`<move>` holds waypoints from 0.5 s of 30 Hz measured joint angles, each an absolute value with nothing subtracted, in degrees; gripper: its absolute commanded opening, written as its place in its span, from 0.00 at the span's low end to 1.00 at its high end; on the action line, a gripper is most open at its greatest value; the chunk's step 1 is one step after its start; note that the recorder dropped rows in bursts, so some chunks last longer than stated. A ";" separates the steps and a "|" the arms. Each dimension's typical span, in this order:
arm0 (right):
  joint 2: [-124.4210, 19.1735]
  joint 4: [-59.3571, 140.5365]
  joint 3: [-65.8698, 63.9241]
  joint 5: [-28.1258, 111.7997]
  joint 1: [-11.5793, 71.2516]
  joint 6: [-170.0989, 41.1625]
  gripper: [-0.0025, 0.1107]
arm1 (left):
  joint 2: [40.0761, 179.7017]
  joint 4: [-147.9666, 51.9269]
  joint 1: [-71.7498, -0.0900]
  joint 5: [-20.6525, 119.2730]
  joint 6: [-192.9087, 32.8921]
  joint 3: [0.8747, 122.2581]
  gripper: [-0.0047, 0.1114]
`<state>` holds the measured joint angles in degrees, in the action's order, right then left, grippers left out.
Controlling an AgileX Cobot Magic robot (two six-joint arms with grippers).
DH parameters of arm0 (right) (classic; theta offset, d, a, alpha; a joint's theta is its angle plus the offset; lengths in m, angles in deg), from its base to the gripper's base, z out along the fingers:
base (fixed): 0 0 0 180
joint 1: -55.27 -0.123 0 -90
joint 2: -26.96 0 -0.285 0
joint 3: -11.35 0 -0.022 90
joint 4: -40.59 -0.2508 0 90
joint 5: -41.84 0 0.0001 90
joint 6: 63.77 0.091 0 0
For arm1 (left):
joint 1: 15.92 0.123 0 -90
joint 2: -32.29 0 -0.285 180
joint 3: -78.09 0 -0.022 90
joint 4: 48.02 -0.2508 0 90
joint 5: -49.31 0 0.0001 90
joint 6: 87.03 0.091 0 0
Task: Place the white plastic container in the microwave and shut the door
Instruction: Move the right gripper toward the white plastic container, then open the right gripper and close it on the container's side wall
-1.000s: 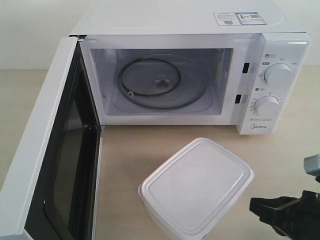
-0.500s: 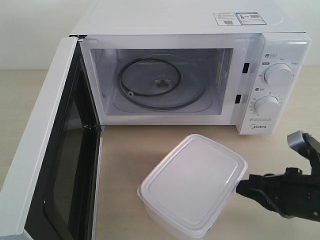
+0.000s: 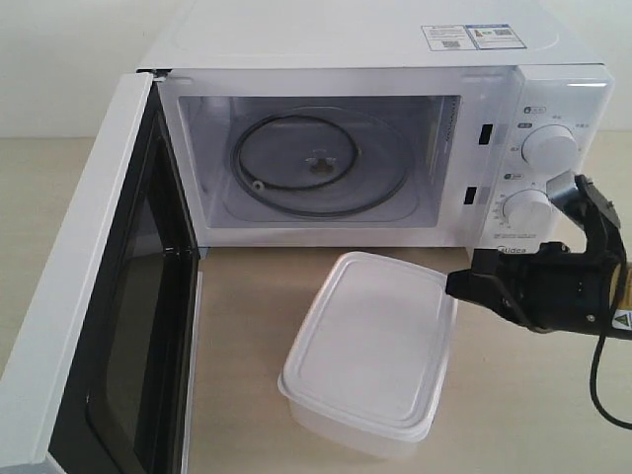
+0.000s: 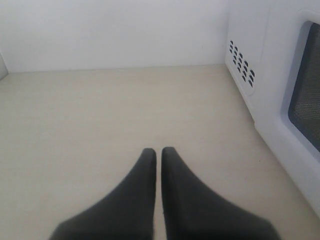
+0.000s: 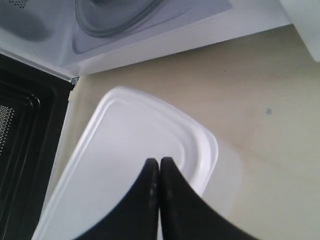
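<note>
**Q:** Where is the white plastic container (image 3: 365, 355)?

**A:** On the table (image 3: 257, 296), just in front of the open microwave (image 3: 346, 39) and not yet inside. The door (image 3: 79, 286) is swung wide to the left.

**Q:** And the claw?

**A:** The right gripper (image 3: 459, 286) has its fingers pressed together and pinches nothing. It sits at the box's far right corner, though contact cannot be told. The box lies to its left, with its long axis running nearly toward the cavity.

**Q:** The other arm?

**A:** The left gripper (image 4: 156, 151) is likewise pressed together and empty. It is beside the microwave's vented side, well apart from the box, so the right arm is nearer.
</note>
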<state>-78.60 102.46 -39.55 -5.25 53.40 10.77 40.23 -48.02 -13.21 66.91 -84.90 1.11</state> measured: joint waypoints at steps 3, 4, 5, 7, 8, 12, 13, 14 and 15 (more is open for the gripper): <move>-78.49 103.09 -39.54 -4.90 53.40 9.77 0.02 | 40.23 -48.02 -13.21 66.91 -84.90 1.11 0.08; -78.24 103.08 -39.54 -4.73 53.40 9.77 0.02 | 40.23 -48.02 -13.21 66.91 -84.90 1.11 0.08; -77.56 103.08 -39.93 -4.60 53.40 9.77 0.02 | 40.23 -48.02 -13.21 66.91 -84.90 1.11 0.08; -75.38 103.08 -41.01 -4.27 53.40 9.77 0.02 | 40.23 -48.02 -13.21 66.91 -84.90 1.11 0.08; -73.78 103.20 -41.86 -4.02 53.40 9.77 0.02 | 40.23 -48.02 -13.21 66.91 -84.90 1.11 0.08; -65.68 103.30 -46.26 -1.99 53.40 10.76 0.02 | 40.23 -48.02 -13.21 66.91 -84.90 1.11 0.08; -62.96 103.42 -47.66 -1.22 53.40 12.13 0.02 | 40.23 -48.02 -13.21 66.91 -84.90 1.11 0.08; -60.15 103.64 -49.10 -0.50 53.40 13.87 0.02 | 40.23 -48.02 -13.21 66.91 -84.90 1.11 0.08; -57.46 103.80 -50.24 0.10 53.40 15.70 0.02 | 40.23 -48.02 -13.21 66.91 -84.90 1.11 0.08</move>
